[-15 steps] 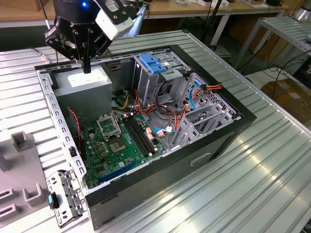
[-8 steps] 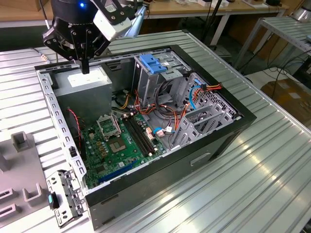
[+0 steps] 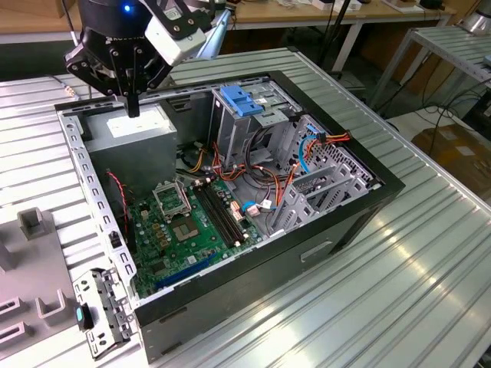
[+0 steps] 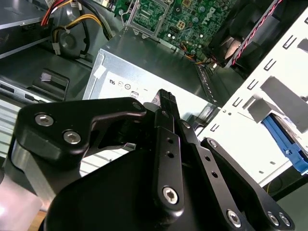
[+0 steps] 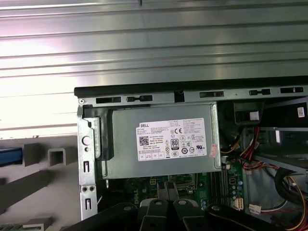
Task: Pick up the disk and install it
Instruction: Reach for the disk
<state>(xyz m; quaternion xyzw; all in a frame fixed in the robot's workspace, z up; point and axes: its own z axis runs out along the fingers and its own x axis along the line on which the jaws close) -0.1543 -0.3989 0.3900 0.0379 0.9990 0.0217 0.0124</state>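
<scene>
Counter (image 3: 414,291): ribbed metal, carrying the open computer case and grey fixture blocks (image 5: 57,155) beside it
Computer case (image 3: 230,299): lying on its side, lid off; it holds a power supply, a motherboard, a drive cage and loose cables
Power supply (image 3: 134,138): grey box with a white sticker, in a corner of the case
Motherboard (image 3: 184,230): green, flat on the case floor
Drive cage (image 3: 245,115): upright metal, blue latch on top
Tool (image 3: 133,107): fingers together, holding nothing, hanging just above the power supply
Disk (image 5: 9,156): a blue edge, seemingly its rail, outside the case on the counter, just beside the fixture blocks, apart from the tool
</scene>
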